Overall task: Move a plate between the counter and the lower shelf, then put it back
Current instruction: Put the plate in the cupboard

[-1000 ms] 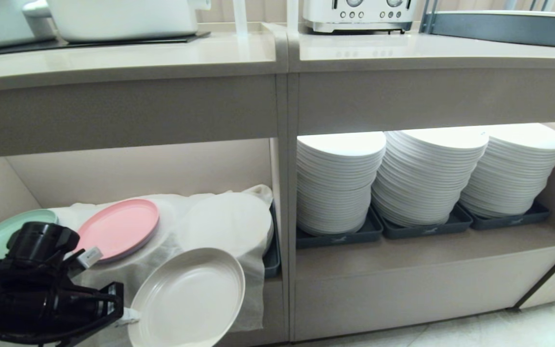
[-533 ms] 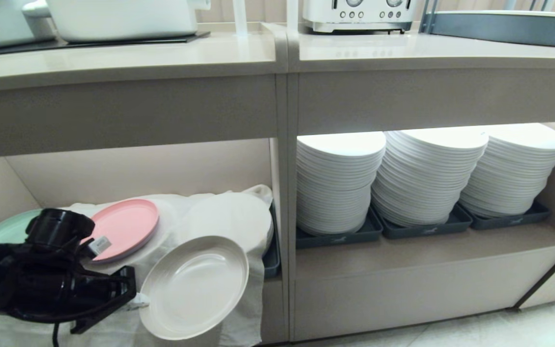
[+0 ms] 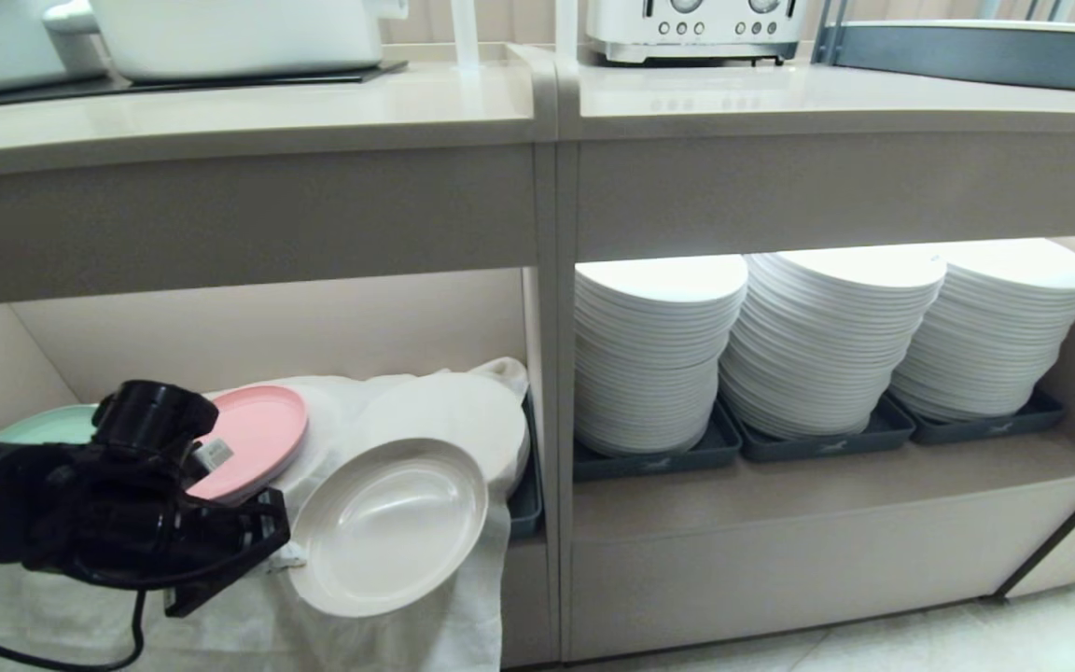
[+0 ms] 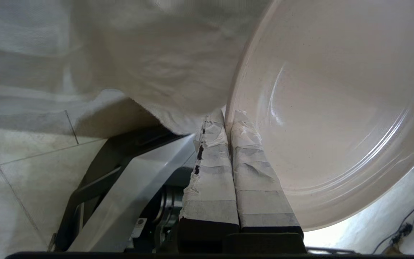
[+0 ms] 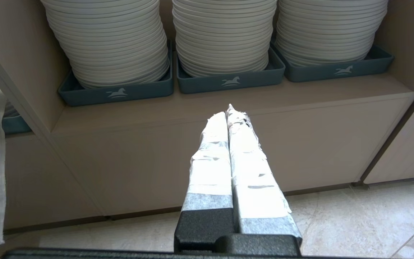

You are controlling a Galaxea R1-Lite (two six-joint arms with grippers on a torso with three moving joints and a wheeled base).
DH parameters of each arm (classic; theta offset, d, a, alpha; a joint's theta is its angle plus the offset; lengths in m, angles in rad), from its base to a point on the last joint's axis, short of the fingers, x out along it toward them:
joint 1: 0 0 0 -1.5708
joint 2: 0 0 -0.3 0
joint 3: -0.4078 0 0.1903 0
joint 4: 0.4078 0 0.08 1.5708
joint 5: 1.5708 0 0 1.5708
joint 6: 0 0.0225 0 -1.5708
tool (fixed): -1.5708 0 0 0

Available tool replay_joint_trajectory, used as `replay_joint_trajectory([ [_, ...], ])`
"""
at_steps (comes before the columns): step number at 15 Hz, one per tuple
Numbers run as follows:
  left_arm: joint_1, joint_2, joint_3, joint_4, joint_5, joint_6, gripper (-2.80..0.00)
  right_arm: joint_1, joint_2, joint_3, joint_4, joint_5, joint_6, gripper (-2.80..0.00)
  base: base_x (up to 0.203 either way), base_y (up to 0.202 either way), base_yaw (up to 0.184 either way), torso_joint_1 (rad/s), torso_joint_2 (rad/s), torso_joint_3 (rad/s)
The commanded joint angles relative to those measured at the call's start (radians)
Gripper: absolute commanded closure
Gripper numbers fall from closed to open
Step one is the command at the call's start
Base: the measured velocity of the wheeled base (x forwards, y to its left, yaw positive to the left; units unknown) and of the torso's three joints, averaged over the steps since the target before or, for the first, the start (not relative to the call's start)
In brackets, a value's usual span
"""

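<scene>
One edge only of the plate (image 3: 390,525) is pinched in my left claw (image 3: 284,558), tilted to clear the white cloth (image 3: 463,616) beside it, while my right claw (image 5: 230,109) hangs closed, empty.

The mint-green plate (image 3: 48,425) sits mostly hidden (behind the left arm).

Pink plate (image 3: 258,441), white plate stacks (image 3: 822,341), seemingly a toaster (image 3: 694,28).

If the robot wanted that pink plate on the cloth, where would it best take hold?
Probably by the low upright rim of the round pink plate, at its front edge, coming from the open front of the recess. It lies nearly flat on the white draped cloth, so only the rim offers something thin to pinch.
</scene>
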Motion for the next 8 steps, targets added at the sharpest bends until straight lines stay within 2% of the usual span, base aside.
replay_joint_trajectory([
  [1,-0.001,0.021,-0.015,-0.013,0.002,-0.021,0.0,0.0,0.0,0.0,-0.002,0.0,0.0,0.0,0.0,0.0,0.0,0.0,0.0,0.0],
  [8,-0.018,0.068,-0.075,-0.062,0.03,-0.078,0.0,0.0,0.0,0.0,0.0,0.0,0.0,0.0,0.0,0.0,0.0,0.0,0.0,0.0],
])
